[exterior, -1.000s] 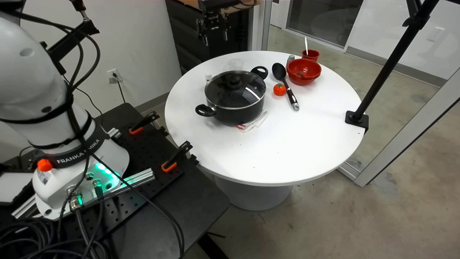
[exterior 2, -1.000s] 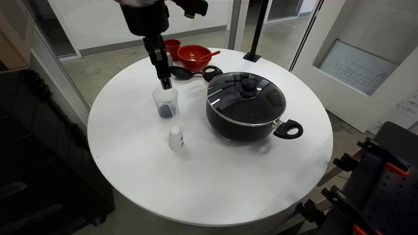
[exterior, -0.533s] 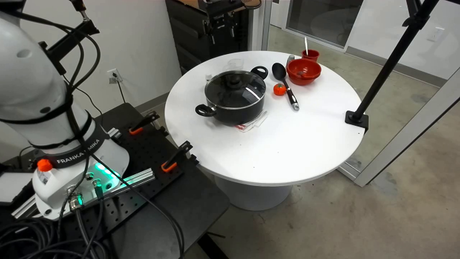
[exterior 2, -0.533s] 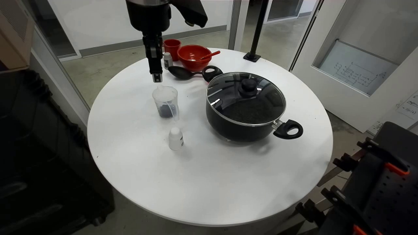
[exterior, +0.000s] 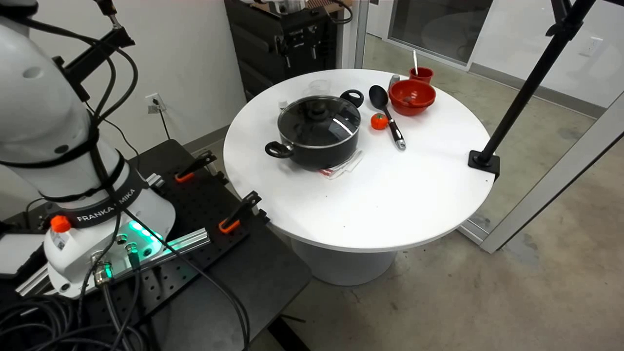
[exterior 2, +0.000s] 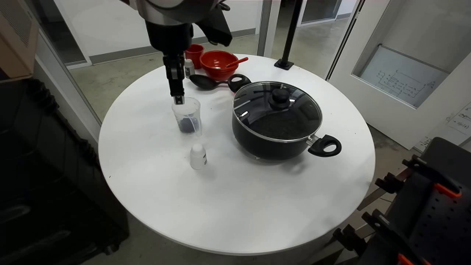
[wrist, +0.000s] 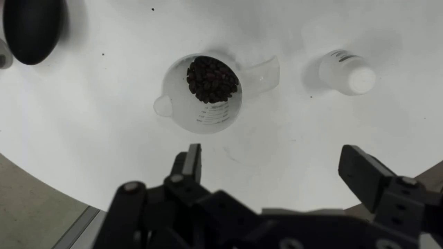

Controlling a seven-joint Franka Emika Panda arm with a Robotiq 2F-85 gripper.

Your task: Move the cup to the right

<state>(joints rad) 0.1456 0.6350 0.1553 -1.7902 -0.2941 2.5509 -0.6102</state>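
Cup [wrist: 188, 112] upright on tbl [wrist: 104, 121], beans [wrist: 211, 81] inside; tool [wrist: 271, 152] nr, jaws apart.

White table [exterior 2: 235, 206] with cup [exterior 2: 187, 114], bottle [exterior 2: 198, 157]

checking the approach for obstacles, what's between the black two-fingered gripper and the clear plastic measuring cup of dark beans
In the wrist view, the stretch from the gripper to the measuring cup shows only bare white tabletop, faintly marked.
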